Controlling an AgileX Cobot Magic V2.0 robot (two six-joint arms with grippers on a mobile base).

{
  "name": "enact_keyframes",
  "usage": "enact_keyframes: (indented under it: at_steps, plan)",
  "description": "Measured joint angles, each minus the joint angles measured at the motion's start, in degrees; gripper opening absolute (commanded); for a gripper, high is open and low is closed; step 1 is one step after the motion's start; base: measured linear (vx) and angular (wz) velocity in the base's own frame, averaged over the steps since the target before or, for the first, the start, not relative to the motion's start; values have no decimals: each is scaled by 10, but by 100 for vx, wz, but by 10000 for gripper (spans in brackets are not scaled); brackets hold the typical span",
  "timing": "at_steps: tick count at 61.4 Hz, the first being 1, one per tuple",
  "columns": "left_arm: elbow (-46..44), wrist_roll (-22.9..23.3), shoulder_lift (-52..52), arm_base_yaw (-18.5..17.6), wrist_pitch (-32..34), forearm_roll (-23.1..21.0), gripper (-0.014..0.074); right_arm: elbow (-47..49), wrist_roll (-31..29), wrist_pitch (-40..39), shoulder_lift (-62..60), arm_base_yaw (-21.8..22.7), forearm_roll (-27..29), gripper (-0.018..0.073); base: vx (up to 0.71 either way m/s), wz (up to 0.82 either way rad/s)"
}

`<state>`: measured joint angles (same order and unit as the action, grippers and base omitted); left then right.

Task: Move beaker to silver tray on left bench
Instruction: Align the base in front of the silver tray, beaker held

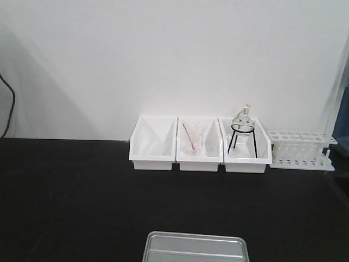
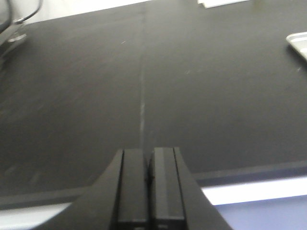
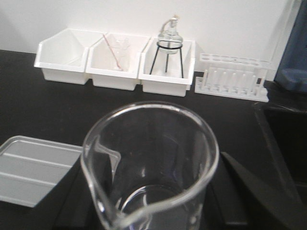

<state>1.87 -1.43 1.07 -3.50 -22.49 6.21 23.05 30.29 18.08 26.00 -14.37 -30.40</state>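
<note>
The beaker (image 3: 148,163) is being shown only in the right wrist view, being gripped by the right gripper (image 3: 151,211) just right of the silver tray (image 3: 33,167) on the bench (image 3: 48,115). The left gripper (image 2: 148,191) is being held closed, empty.

Saw the beaker (image 3: 148,163) upright, clear glass, empty, spout near eight o'clock of its rim; noted the silver tray (image 3: 33,167), shallow and rimmed, flat at its nine o'clock, apart, on the matte black left bench (image 1: 65,196)
</note>
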Motion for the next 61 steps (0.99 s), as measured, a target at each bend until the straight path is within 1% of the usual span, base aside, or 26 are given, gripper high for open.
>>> enact_keyframes:
  at_steps: [20, 52, 61]
  plan:
    - [0, 0, 0, 0, 0, 0, 1, 0, 0, 0, 0, 0, 0, -11, 7, -14]
    - [0, 0, 0, 0, 0, 0, 1, 0, 0, -1, 0, 0, 0, -11, 0, 1]
    - [0, 0, 0, 0, 0, 0, 1, 0, 0, -23, 0, 0, 0, -11, 0, 0]
